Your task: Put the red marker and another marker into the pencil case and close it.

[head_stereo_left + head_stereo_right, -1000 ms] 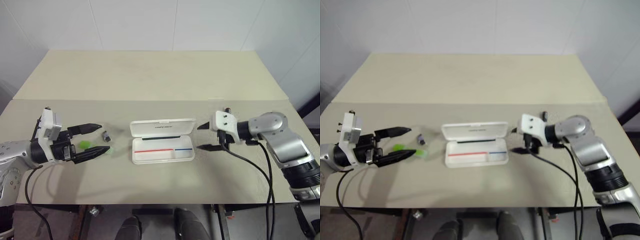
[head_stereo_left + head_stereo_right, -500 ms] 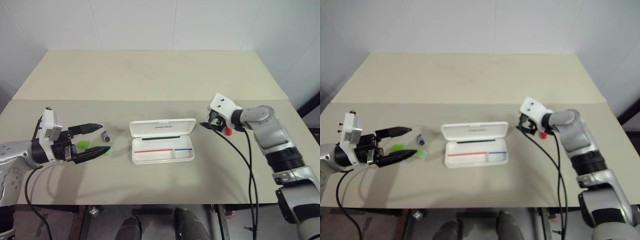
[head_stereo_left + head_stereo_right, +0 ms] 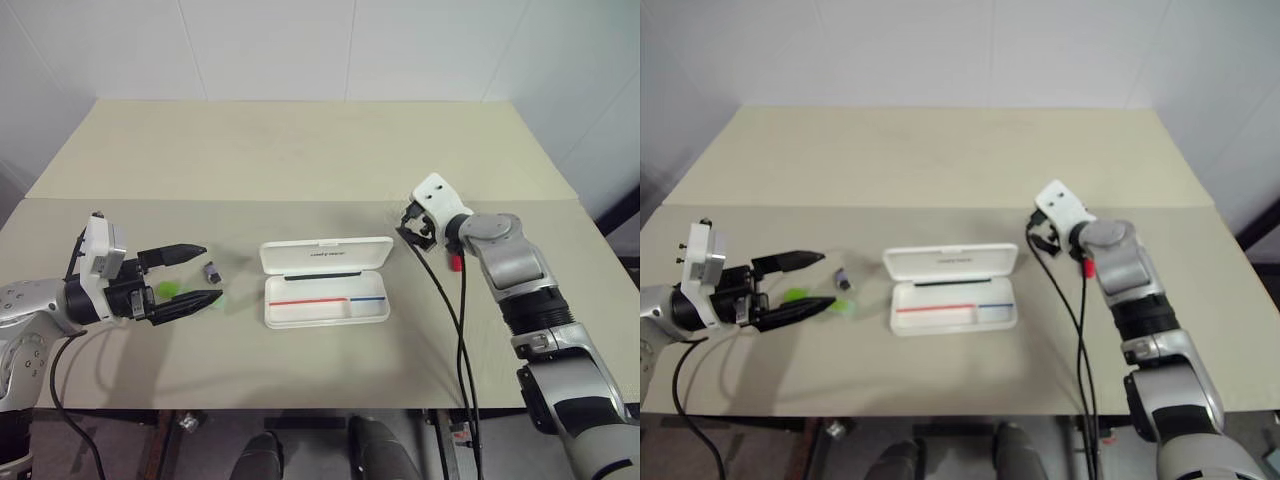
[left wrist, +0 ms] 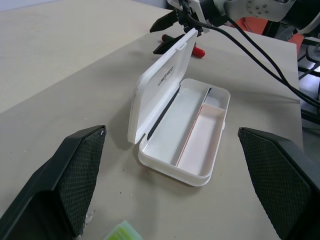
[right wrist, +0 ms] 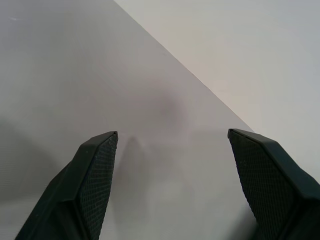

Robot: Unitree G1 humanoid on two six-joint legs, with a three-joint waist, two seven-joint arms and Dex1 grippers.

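— Left gripper (image 3: 200,275)? Right gripper (image 5: 172,185)?
— Both spread wide, both empty.
— Lime-green marker (image 3: 172,291)?
— On the table (image 3: 300,160) between the left fingers, beside a small dark grey stub (image 3: 212,271).
— Red marker (image 3: 455,262)?
— Under the right wrist, right of the pencil case (image 3: 325,283).
— Case?
— Mid-table, lid up, nothing inside

A small dark grey stub (image 3: 212,271) lies on the beige table (image 3: 300,160), on its left half. A seam crosses the tabletop from side to side, and pale wall panels (image 3: 300,45) stand behind it.
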